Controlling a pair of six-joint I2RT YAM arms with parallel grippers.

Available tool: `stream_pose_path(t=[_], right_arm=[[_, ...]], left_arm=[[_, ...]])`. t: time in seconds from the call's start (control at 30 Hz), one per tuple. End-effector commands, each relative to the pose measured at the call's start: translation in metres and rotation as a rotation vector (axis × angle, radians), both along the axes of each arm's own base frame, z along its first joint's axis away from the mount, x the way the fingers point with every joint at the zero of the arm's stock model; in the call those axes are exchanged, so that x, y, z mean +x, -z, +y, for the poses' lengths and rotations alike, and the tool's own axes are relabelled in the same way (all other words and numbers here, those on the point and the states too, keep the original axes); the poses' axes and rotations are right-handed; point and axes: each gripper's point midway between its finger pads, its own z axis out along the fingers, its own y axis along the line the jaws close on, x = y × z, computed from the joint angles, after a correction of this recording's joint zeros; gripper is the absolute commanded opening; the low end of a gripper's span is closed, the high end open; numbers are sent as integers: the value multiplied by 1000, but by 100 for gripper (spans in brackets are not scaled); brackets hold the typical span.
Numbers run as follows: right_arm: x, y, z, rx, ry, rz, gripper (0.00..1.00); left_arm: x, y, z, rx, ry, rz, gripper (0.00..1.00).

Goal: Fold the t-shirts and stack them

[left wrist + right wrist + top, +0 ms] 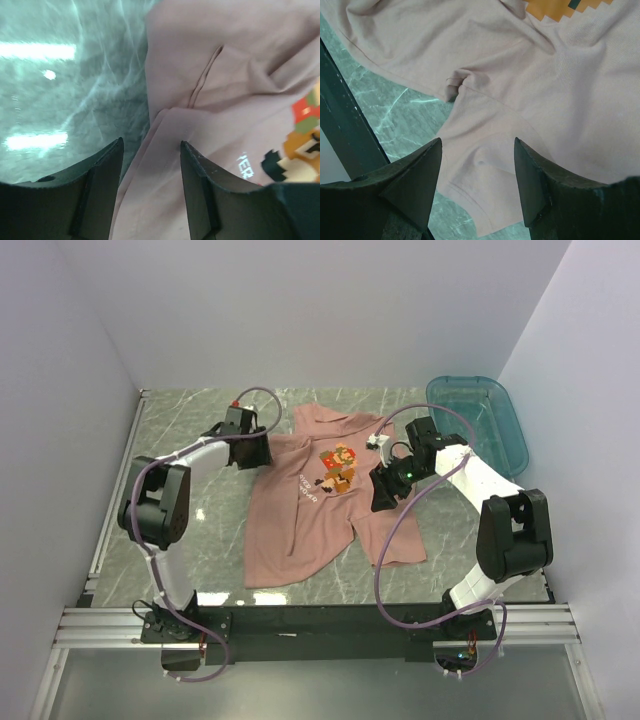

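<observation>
Clock directions refer to the top view, with 12 o'clock at the far wall.

**1. Position.** The t-shirt (300, 530) lies chest-up at the middle of the table (200, 540). Its hem points to 6 o'clock, close to the black base rail (320, 622), and its collar points to 12 o'clock. It is wrinkled and only partly folded. Only one shirt is visible.

**2. Handling.** Expect light, limp cloth with no stiffness. It will drape, bunch and trail when lifted, and will probably slide on the smooth tabletop. Breakage risk is low. Take hold at the edges: hem corners, sleeve hems or shoulder seams. Pinch through all layers at that point.

**3. Grippers.** The left gripper (151, 150) is at the shirt's 9 o'clock edge. Its jaws are apart with nothing clamped, and the shirt's doubled side edge lies below the gap. The right gripper (477, 150) is over the 3 o'clock side, above the sleeve seam. Its jaws are also apart and empty. Contact with the cloth cannot be confirmed for either gripper.

**4. Clearance.** Bare table is widest toward 9 o'clock and narrower toward 3 o'clock. A teal bin (480, 430) stands at 2 o'clock, just beside the right arm. White walls enclose three sides, so keep sweeps inward.
</observation>
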Motion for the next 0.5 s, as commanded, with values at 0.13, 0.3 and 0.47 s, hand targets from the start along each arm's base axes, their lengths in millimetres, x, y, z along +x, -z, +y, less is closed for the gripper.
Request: stream_pose_path(t=[0.13,0.3,0.47], right_arm=[[6,-7,-1,6,-2,-20,66],[6,-8,-1,8,-2,-21,66],[6,-6,-1,8,-4,-17,66]], left_arm=[[-5,7,-40,-132,172,53,46],[-22,-12,-54,-192,206,10,0],[-59,-46,-84,-233,283,-67,0]])
